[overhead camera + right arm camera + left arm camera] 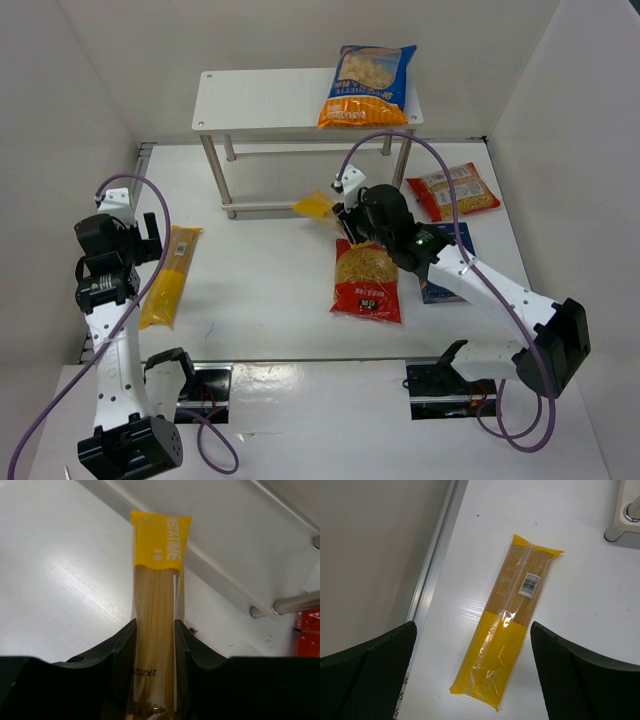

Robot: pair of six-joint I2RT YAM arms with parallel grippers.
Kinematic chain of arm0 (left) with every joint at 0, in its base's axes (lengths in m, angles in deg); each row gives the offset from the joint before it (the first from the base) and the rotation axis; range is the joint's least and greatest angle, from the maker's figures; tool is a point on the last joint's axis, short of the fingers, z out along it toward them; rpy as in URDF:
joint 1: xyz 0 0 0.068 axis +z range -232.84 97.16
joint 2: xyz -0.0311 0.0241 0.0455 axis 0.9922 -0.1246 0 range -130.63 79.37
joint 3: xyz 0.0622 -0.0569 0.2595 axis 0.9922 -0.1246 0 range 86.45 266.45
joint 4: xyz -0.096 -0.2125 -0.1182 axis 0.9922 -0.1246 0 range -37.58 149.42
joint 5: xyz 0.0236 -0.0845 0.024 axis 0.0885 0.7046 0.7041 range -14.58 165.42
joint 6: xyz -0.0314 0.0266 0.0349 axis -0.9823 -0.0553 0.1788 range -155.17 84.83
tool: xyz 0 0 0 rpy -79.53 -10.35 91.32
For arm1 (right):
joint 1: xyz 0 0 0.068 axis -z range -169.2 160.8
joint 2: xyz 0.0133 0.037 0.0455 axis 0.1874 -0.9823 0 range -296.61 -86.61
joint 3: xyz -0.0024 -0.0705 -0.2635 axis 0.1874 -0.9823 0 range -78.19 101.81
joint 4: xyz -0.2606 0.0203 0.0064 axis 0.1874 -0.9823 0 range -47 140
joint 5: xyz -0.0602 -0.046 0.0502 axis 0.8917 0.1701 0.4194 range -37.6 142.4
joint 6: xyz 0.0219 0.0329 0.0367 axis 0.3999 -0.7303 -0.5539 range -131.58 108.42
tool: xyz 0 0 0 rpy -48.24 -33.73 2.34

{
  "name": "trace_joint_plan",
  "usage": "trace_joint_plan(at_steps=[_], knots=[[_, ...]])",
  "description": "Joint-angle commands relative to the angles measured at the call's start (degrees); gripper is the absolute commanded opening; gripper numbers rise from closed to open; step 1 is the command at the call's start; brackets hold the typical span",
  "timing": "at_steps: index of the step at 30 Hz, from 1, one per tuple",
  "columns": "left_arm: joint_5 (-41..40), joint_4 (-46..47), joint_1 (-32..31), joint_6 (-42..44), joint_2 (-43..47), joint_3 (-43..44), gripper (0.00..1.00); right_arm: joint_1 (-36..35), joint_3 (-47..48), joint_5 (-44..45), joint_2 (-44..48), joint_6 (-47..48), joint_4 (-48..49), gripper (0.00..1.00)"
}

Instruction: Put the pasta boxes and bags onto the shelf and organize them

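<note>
Right claw (155, 628) is clamped on a yellow spaghetti bag (160, 540), pointed end-first at the lower tier of the shelf (260, 100) so we can probably slide it in, while our left claw (473, 630) hangs open over the other spaghetti bag (520, 580).

Top external: high behind the arm bases (130, 450), angled down over whole table (270, 290) and shelf (260, 100). Left wrist: near, facing down on loose spaghetti bag (507, 625), shared with top view. Right wrist: very near, along right end effector (155, 627) and held spaghetti bag (157, 580) toward shelf.
</note>
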Motion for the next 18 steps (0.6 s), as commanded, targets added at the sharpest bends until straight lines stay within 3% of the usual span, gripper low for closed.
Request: trace_joint_plan(at_steps=[1,9,12,16,17,18], knots=[[-0.1,2.3,0.3,-0.3,0.7,-0.5,1.00,0.6,-1.8,9.8,3.9,1.2,16.4,0.00],[-0.1,2.3,0.3,-0.8,1.2,-0.5,1.00,1.2,-6.6,18.4,1.3,5.7,29.2,0.00],[-0.1,2.3,0.3,-0.8,1.2,-1.0,1.00,1.7,-5.2,15.0,0.0,5.7,27.4,0.00],[-0.1,2.3,0.3,-0.8,1.2,-1.0,1.00,1.7,-3.0,8.4,0.0,4.7,16.5,0.03],[-0.1,2.3,0.3,-0.8,1.2,-1.0,1.00,1.7,-2.4,7.3,-0.6,5.3,14.0,0.24],[0.5,2.3,0.3,-0.8,1.2,-1.0,1.00,2.2,-1.9,4.8,-1.5,7.1,11.3,0.70]])
